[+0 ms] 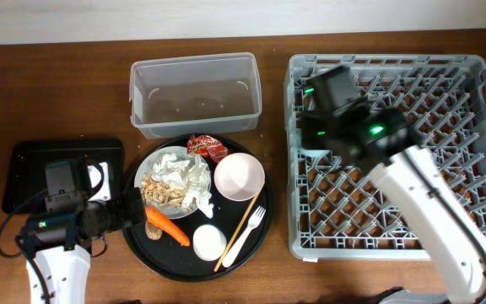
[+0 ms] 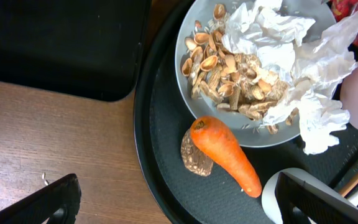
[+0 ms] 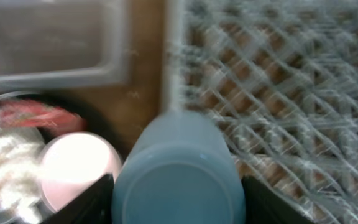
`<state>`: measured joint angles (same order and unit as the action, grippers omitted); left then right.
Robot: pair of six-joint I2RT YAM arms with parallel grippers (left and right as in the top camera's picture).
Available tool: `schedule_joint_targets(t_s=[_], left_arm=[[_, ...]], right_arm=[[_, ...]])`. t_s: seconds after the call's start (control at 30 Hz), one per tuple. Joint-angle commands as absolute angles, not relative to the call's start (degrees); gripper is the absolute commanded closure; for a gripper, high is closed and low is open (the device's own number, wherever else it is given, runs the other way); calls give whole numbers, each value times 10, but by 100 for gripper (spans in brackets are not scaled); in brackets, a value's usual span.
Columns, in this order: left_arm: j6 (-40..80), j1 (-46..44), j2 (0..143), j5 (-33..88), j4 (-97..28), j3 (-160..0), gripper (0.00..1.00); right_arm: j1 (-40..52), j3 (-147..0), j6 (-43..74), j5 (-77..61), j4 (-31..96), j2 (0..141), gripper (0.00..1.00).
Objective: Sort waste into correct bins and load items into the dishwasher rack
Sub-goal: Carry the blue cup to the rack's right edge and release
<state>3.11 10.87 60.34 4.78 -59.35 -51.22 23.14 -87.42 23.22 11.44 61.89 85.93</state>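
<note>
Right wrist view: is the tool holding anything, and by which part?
The right tool grips the pale blue cup by its opposite sides, at the end nearest the camera.

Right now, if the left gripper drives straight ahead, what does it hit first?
Probably the orange carrot on the round black tray, ahead of the open left gripper; depth unclear.

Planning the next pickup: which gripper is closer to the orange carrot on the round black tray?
Left. The left gripper hangs open just beside the orange carrot. The right gripper is far off at the grey plastic rack's left edge, gripping a pale blue cup.
</note>
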Motion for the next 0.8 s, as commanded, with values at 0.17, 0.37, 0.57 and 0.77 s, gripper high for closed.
schedule_joint_targets(t_s=[0.17,0.37,0.57,0.77], left_arm=[[39,111,603,58,-597,-521,1],[39,111,603,58,-597,-521,1],[39,111,603,58,-598,-521,1],[39,111,603,58,-598,-521,1]], right_arm=[[-142,-878,225,111,655,844,43],[-335,-877,214,110,592,852,43],[-398,-874,208,110,598,935,43],[-398,-873,208,108,595,988,43]])
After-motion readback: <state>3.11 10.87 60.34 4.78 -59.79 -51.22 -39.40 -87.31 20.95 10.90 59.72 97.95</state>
